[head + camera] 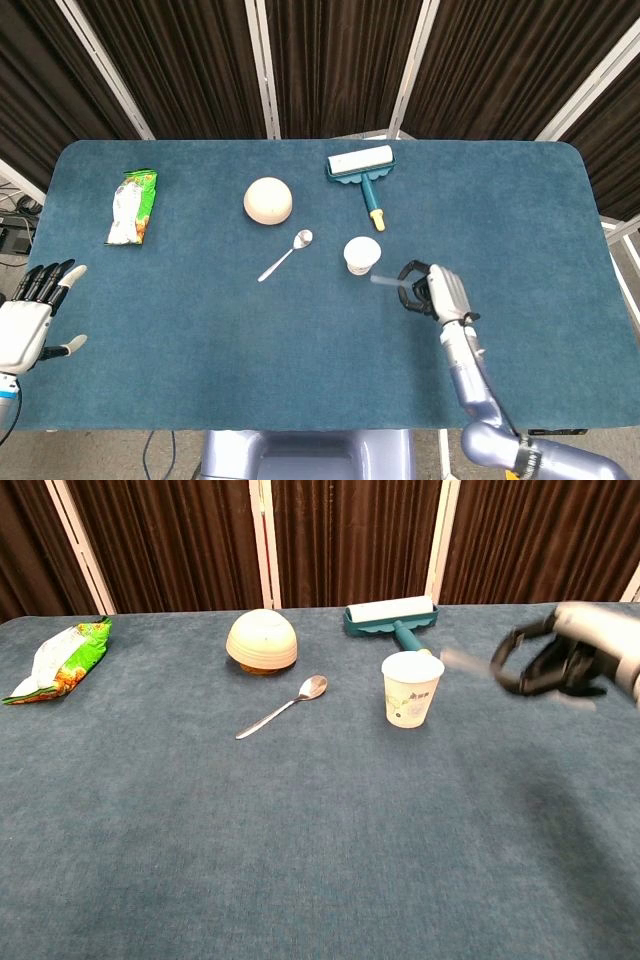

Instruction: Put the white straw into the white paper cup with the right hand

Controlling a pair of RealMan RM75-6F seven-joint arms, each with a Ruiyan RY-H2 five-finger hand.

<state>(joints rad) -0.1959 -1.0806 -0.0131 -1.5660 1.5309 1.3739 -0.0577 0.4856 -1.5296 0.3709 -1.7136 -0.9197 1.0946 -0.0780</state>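
my right hand (437, 291) has its fingers (520, 660) curled around the thin white plastic straw (384, 281), holding it up off the blue felt-covered table (200, 330). the straw's free end sticks out toward the white paper cup with a faint print (411, 689) and sits just beside its rim, a bit above it in the chest view. i judge the pickup is done and the carry only just begun. what is left: tip the straw more upright, line its end over the cup mouth, drop it in, let go. straw is not in the cup yet.

my left hand (28, 322) is at the near left table edge, well apart from everything, fingers spread, holding nothing.

other stuff, untouched: cream upturned bowl (267, 200), metal spoon (287, 254) between the bowl and the cup, teal-handled lint roller (362, 168) behind the cup, green and white snack packet (133, 206) far left.

hard to make out: the right hand and straw are motion-blurred in the chest view, so i cannot tell the exact grip or the straw's tilt. most of the straw is hidden inside the hand; only the short free end and a bit of the other end show. the hand is cut off at the right frame edge in the chest view. cup contents not visible.
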